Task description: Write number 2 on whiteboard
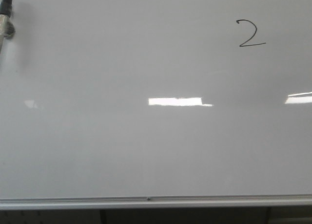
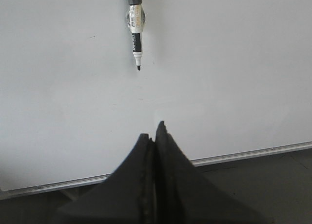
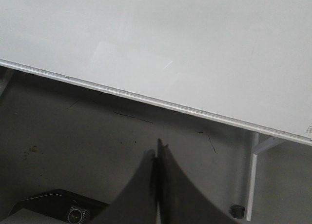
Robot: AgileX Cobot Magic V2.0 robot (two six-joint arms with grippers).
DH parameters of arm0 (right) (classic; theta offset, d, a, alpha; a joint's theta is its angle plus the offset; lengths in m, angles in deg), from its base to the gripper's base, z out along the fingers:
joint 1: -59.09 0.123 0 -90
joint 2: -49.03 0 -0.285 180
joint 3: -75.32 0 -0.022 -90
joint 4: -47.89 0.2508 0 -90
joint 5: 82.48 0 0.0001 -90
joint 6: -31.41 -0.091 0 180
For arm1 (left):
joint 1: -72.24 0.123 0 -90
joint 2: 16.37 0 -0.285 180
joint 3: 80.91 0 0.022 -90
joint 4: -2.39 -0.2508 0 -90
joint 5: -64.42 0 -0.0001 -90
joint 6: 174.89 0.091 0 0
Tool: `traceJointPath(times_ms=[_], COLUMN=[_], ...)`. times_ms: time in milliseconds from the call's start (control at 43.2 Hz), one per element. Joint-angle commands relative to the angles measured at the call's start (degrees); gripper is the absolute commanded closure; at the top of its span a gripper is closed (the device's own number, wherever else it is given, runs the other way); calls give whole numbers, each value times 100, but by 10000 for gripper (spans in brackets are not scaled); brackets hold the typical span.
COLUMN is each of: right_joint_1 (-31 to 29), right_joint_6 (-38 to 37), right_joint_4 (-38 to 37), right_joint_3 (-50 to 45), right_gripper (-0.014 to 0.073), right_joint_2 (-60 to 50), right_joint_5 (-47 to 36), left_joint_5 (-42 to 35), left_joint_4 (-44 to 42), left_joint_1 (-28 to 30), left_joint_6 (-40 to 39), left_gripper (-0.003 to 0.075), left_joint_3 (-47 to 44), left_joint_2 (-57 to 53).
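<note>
The number 2 [image 1: 252,33] is standing complete on the whiteboard [image 1: 146,151]; the writing step appears finished. Both pincers, left pincer [image 2: 155,131] and right pincer [image 3: 157,151], are sitting closed and empty, calling only for retreat.

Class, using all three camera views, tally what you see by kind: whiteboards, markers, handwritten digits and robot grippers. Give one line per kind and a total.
Whiteboard: 1
Marker, uncapped, lying against the board: 1
Handwritten digit, the number 2: 1
Grippers, left gripper and right gripper, both with jaws closed on nothing: 2
Total: 5
</note>
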Motion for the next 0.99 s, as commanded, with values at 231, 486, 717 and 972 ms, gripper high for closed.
traceJointPath(times_ms=[231,486,717,972], right_joint_1=[-29,-29,-29,-29], right_joint_6=[-7,-7,-7,-7], right_joint_4=[-26,-26,-26,-26], right_joint_3=[120,120,120,120], right_gripper=[662,662,662,662], right_joint_2=[33,33,33,33], right_joint_5=[-345,-345,-345,-344], left_joint_5=[-944,-2930,-4589,-5747], left_joint_4=[644,835,901,940], left_joint_1=[757,1260,1495,1495], left_joint_6=[-41,124,124,132], left_gripper=[741,741,741,741], left_joint_3=[-794,-2828,-4555,-5382], left_joint_2=[-1055,-2365,-3250,-3585])
